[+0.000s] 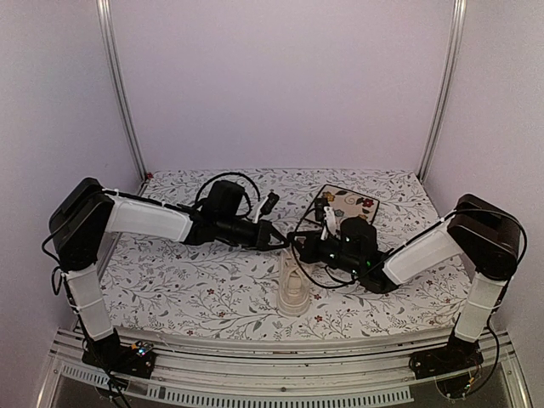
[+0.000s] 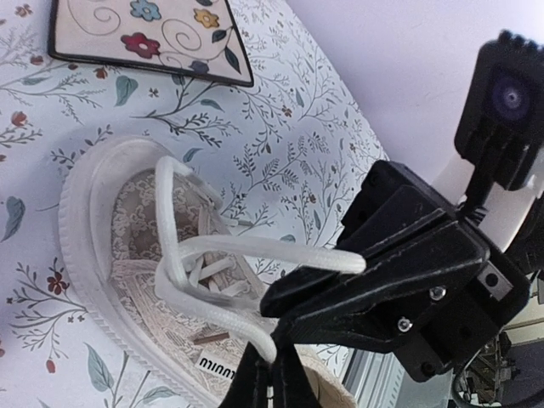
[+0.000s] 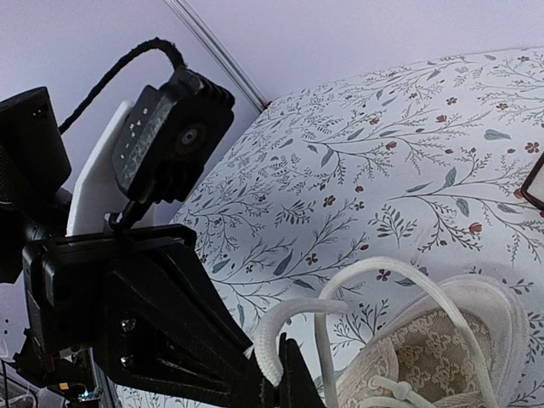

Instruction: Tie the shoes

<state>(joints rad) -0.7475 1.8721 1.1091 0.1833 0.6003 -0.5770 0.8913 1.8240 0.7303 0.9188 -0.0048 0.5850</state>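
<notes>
From the overhead camera I see the sneaker (image 1: 294,289) sitting upright on its sole on the flowered table (image 1: 170,289). It is roughly in the middle between my two arms and runs lengthwise from near to far. The square flowered tile (image 1: 344,204) lies beyond it, a little to the right and apart from it. Both arms reach in over the far part of the shoe. The left gripper (image 1: 276,236) and right gripper (image 1: 299,244) are just beside each other above it. In the left wrist view the white laces (image 2: 255,246) rise out of the shoe in two strands. One ends loose over the fingers of the right gripper, whose jaws look pressed together. The other curves down to my left arm's own fingers (image 2: 287,378) at the bottom edge, which look pinched on it. The right wrist view shows a loop of lace arching over the shoe's opening, with a strand dropping in where the two grippers meet. I cannot tell from any view which end of the shoe is the toe.
</notes>
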